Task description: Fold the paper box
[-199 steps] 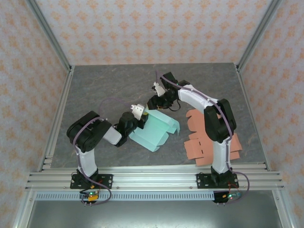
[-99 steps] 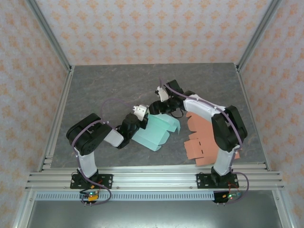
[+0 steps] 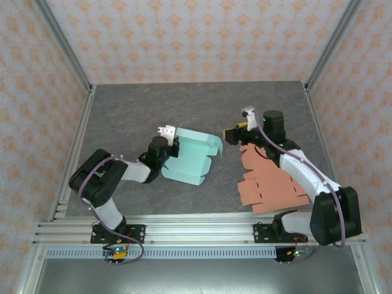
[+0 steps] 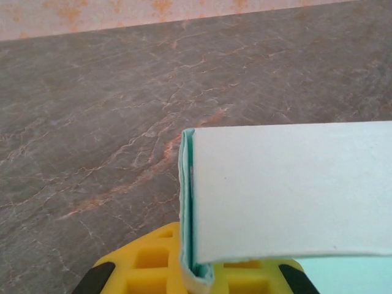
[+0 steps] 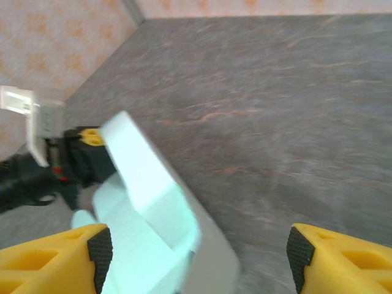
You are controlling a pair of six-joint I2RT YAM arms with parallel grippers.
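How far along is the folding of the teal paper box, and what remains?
Done: the teal box is partly shaped, its right flaps raised. In hand: the left gripper is shut on its left edge; the right gripper stands open, clear of it. Left: closing the flaps.

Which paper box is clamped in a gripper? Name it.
The mint-green box: the left gripper pinches its edge, and it is partly folded up. The orange ones lie flat, in no gripper.

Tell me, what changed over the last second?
The right gripper drew back rightward from the mint paper box, opening. The left gripper closed on the box's edge and shifted it slightly left. The orange flat sheets stayed put.
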